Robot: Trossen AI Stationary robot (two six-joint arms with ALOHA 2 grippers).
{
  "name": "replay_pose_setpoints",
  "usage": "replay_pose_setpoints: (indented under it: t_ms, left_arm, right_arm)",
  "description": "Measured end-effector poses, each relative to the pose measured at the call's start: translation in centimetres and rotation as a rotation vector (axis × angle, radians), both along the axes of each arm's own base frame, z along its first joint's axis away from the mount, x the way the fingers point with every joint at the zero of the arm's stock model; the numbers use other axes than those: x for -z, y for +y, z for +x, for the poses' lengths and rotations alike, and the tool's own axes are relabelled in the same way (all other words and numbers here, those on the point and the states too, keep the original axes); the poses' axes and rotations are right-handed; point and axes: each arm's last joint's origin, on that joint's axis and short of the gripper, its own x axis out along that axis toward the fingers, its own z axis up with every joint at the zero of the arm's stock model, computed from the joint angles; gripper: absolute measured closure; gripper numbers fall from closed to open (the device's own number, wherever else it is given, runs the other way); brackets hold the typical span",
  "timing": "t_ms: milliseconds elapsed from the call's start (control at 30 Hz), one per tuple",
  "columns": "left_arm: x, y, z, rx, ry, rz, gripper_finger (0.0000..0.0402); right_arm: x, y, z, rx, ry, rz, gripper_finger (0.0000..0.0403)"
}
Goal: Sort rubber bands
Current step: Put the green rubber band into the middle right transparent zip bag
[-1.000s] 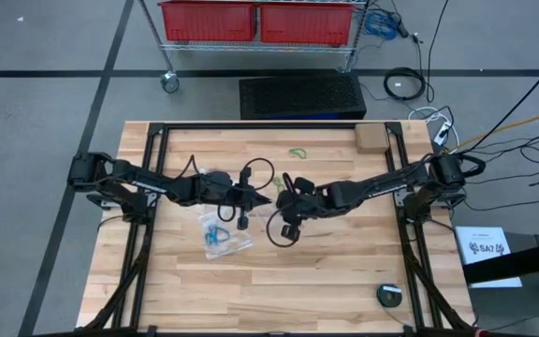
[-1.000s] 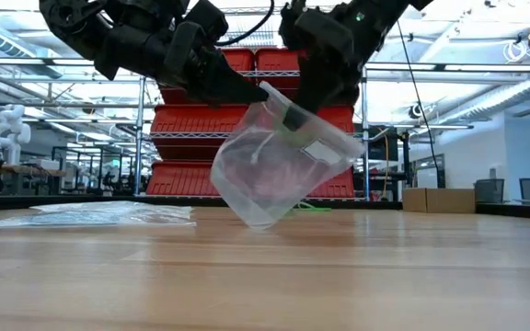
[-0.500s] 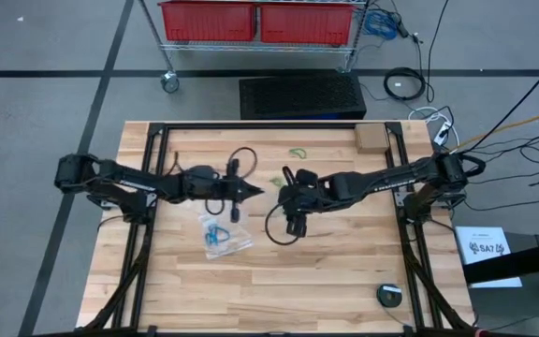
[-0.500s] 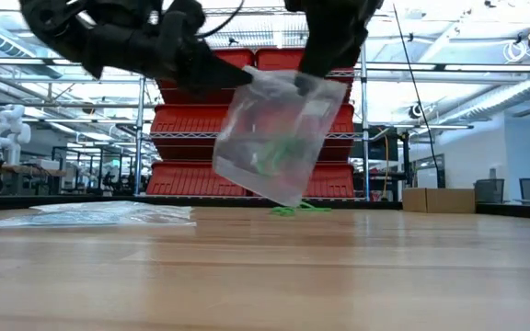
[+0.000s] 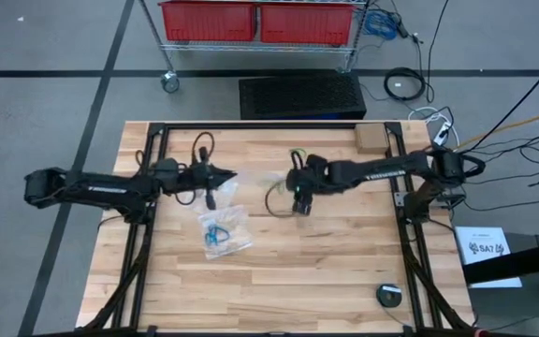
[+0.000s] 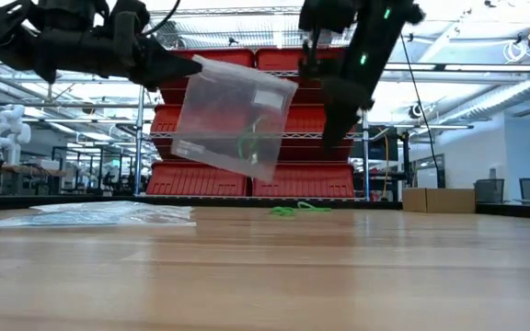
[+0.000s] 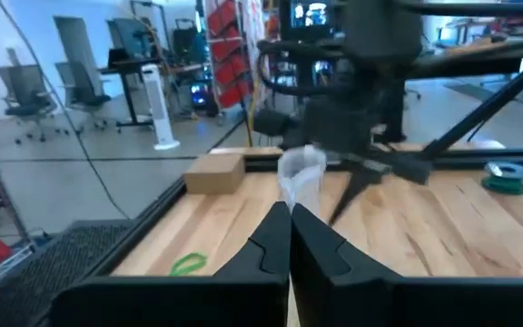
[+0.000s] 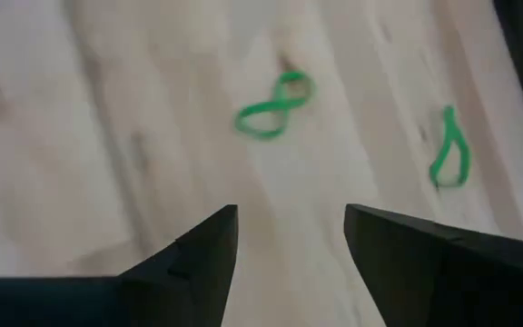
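A clear plastic bag (image 6: 219, 110) with green rubber bands (image 6: 249, 140) inside hangs in the air from my shut left gripper (image 6: 190, 66), left of the table's middle (image 5: 230, 175). My right gripper (image 8: 289, 238) is open and apart from the bag. It points down over the far middle of the table (image 5: 298, 192), above two loose green bands (image 8: 275, 107) (image 8: 449, 150) lying flat on the wood (image 5: 297, 153). A second clear bag with blue bands (image 5: 221, 232) lies flat on the table near the left gripper. My left gripper pinches the clear bag's edge at its upper corner (image 6: 196, 68) between its two shut fingers, coming level from the table's left. In the left wrist view the edge (image 7: 300, 177) stands up just past the fingertips. The bag hangs clear of the table, tilted out to the right.
A cardboard box (image 5: 371, 139) sits at the far right corner and a round roll (image 5: 388, 294) at the near right. One of the two loose green bands (image 7: 187, 263) lies on the wood ahead of the left gripper. Black cables loop from both arms, and red bins stand beyond the far edge.
My right gripper has let go of the bag and moved toward the far edge, over the loose green bands. My left gripper has drawn back toward the table's left and risen, carrying the bag. The bag has swung from between both grippers and now hangs from the left one alone.
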Motion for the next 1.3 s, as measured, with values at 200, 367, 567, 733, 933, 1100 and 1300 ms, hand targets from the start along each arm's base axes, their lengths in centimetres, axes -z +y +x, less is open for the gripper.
replay_pose_setpoints:
  t_ms: [200,367,567,733,933,1100,1300]
  left_arm:
    - [0.1,0.2,-1.0,-0.018,0.002,-0.001,0.0400]
    - [0.1,0.2,-1.0,-0.017,0.009,-0.001,0.0400]
    - [0.3,0.3,-1.0,-0.022,0.025,-0.004,0.0400]
    - [0.3,0.3,-1.0,-0.023,0.029,-0.005,0.0400]
    - [0.4,0.3,-1.0,-0.023,0.040,-0.007,0.0400]
    - [0.5,0.3,-1.0,-0.023,0.050,-0.010,0.0400]
    - [0.5,0.3,-1.0,-0.023,0.049,-0.010,0.0400]
  right_arm:
    - [3.0,-7.1,-1.5,0.141,-0.046,-0.050,0.0206]
    - [4.9,-12.5,-3.3,0.227,-0.128,-0.012,0.0206]
    - [7.3,-15.4,-3.1,0.215,-0.160,0.064,0.0206]
    - [9.7,-16.2,-2.3,0.240,-0.121,0.088,0.0206]
    - [10.2,-17.2,-1.6,0.291,-0.106,0.043,0.0207]
    - [10.3,-17.6,-1.6,0.277,-0.100,0.054,0.0263]
    - [10.0,-17.3,-1.6,0.241,-0.104,0.086,0.0391]
